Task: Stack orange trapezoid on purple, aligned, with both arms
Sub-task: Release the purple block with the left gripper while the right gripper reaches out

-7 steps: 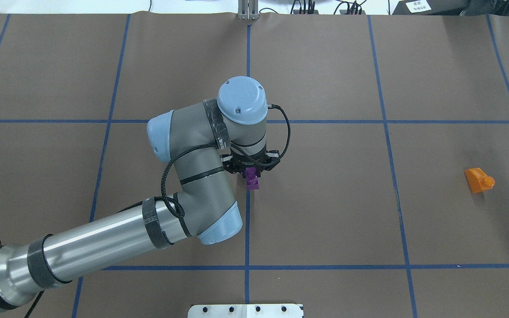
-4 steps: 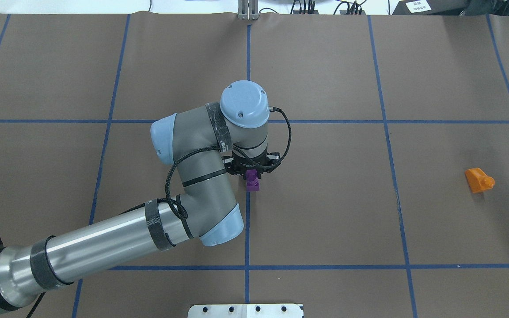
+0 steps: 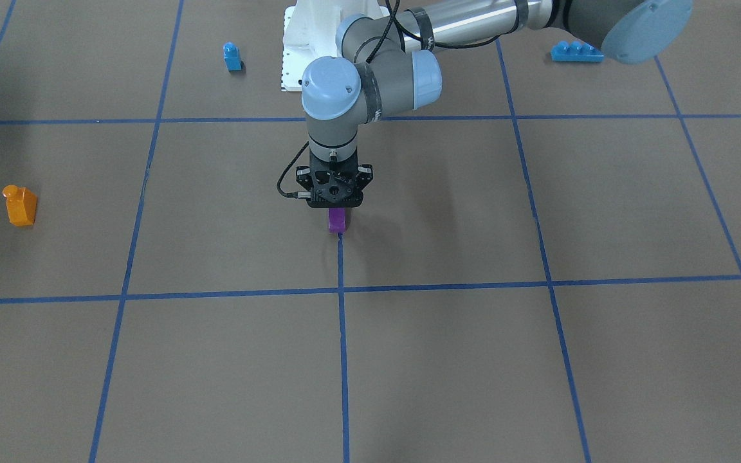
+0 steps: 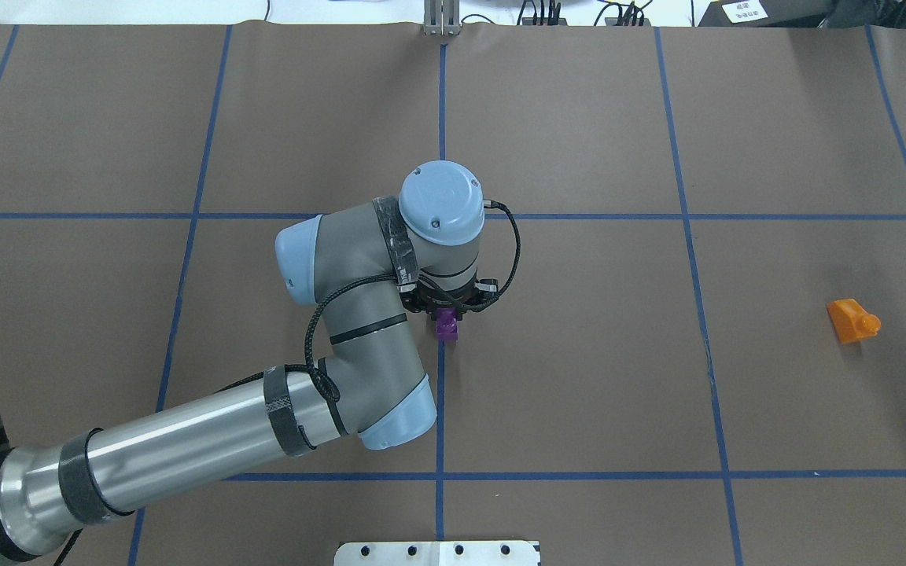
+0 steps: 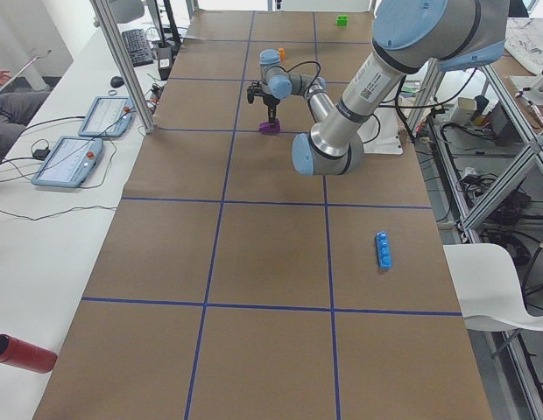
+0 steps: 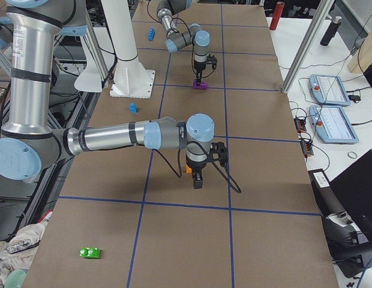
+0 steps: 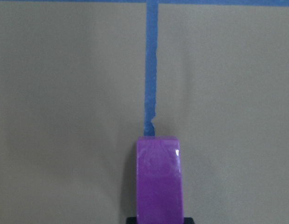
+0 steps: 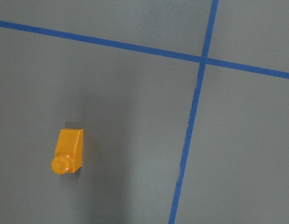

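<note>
Purple (image 3: 338,224) pinched between the fingers of the left gripper (image 3: 337,212), jaws narrowed to the brick's width. Sits low at the middle of the brown table (image 3: 473,360), right at the torn end of a blue tape line (image 3: 342,334); impossible to tell whether it touches the paper. Right gripper (image 6: 198,180) seen only in the right-side view, close by the orange trapezoid (image 3: 21,207) in that picture; impossible to tell how far open.

Counted: one purple, one orange trapezoid, one small blue one-stud brick (image 3: 232,56), one long blue brick (image 3: 576,51), one green brick (image 6: 90,253); one left arm (image 4: 209,436), one right arm (image 6: 114,137).

Purple: long axis in line with the tape line in the left wrist view. Orange trapezoid: alone on the robot's right, well apart from the purple, stud up; in the right wrist view lengthwise roughly along the nearby tape line, stud at the lower end, slope towards the upper end.
</note>
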Controlling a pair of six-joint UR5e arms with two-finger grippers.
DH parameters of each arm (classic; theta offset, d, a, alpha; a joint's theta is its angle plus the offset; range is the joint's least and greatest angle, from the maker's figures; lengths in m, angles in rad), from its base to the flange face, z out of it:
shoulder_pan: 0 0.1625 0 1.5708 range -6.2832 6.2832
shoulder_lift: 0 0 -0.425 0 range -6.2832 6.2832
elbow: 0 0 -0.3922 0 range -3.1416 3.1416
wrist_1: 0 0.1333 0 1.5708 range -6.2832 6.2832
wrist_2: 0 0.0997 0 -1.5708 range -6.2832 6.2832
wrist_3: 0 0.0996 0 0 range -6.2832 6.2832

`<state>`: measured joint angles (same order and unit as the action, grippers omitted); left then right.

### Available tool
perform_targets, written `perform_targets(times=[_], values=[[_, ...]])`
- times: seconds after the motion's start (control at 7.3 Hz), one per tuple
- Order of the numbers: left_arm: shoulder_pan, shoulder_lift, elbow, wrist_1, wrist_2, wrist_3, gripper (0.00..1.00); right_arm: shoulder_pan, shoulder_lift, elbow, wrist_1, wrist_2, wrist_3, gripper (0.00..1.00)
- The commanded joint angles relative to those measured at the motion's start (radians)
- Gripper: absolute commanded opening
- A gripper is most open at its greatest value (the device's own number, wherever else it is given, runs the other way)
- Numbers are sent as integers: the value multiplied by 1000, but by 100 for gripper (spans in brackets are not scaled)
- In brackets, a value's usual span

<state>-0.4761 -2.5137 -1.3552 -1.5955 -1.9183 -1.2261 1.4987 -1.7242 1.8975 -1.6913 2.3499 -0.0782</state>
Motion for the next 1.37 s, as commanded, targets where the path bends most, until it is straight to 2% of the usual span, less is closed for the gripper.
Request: perform_targets(times=[0.0, 0.14, 0.27, 0.41, 0.55, 0.68, 0.82, 0.96, 1.1, 1.23], values=[[7, 3, 1, 0, 1, 7, 34, -2, 0, -2, -1, 0, 0, 100], [8, 3, 1, 0, 1, 7, 51, -2, 0, -2, -1, 0, 0, 100], [8, 4, 1, 0, 2, 7, 72, -2, 0, -2, -1, 0, 0, 100], [19, 4, 2, -1, 36, 7, 99, 0, -2, -3, -1, 0, 0, 100], [34, 4, 2, 2, 73, 4, 100, 0, -2, -5, -1, 0, 0, 100], [19, 3, -34, 9, 64, 7, 99, -2, 3, 3, 2, 0, 0, 100], [-7, 10, -121, 37, 41, 16, 99, -2, 3, 9, 5, 2, 8, 100], [-42, 57, -240, 130, -31, 54, 99, -5, 3, 17, 7, 6, 44, 100], [-61, 160, -431, 226, -56, 138, 99, -36, 5, 49, 36, 8, 122, 100], [-87, 300, -634, 291, -62, 210, 99, -93, 0, 46, 129, 8, 238, 100]])
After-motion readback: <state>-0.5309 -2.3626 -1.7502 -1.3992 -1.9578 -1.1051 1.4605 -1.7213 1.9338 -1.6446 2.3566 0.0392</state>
